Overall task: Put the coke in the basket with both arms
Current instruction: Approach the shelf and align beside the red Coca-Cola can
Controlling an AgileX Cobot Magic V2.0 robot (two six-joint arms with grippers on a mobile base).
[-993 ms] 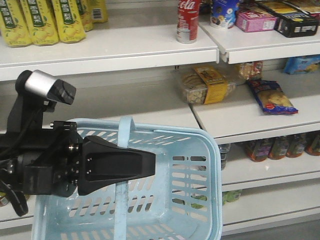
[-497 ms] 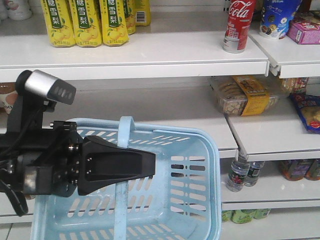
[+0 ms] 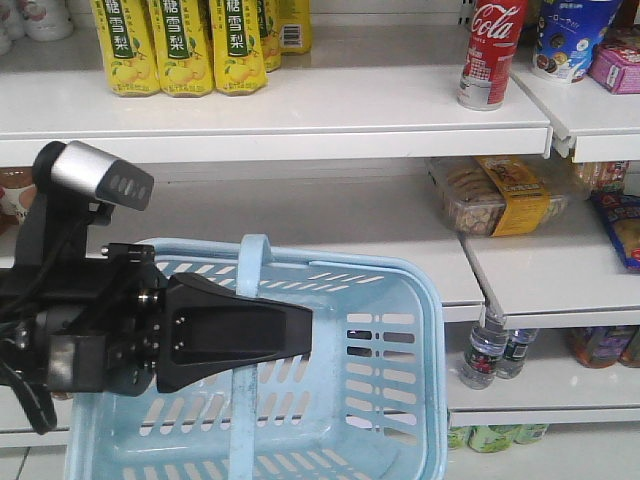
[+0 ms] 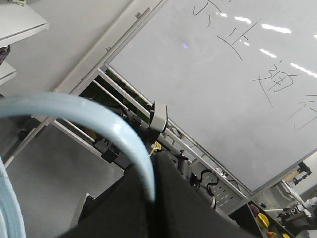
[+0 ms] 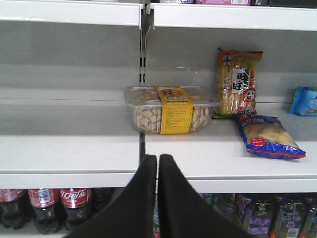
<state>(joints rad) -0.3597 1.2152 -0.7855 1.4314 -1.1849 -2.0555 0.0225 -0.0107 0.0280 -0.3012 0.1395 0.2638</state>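
The coke [image 3: 493, 50] stands upright on the top shelf at the right; it is red with white script and a silvery base. Low in the front view hangs the light blue basket [image 3: 400, 275]. Its flat handle [image 3: 252, 265] runs through my left gripper [image 3: 300, 330], which is shut on it. The left wrist view shows that handle [image 4: 99, 116] curving in between the black jaws of the left gripper [image 4: 151, 196]. My right gripper [image 5: 157, 158] is shut with nothing in it, level with the edge of a lower shelf. It does not show in the front view.
Yellow drink bottles [image 3: 180, 45] stand top left; a cup [image 3: 565, 35] and a pink box [image 3: 615, 65] are right of the coke. A clear biscuit box [image 3: 495, 195] and snack bags [image 5: 267, 136] lie on the middle shelf. Dark cola bottles [image 5: 59, 203] stand below.
The shelves and their goods have slid to the right in the front view, the coke with them. The basket and my left arm keep their place in the frame.
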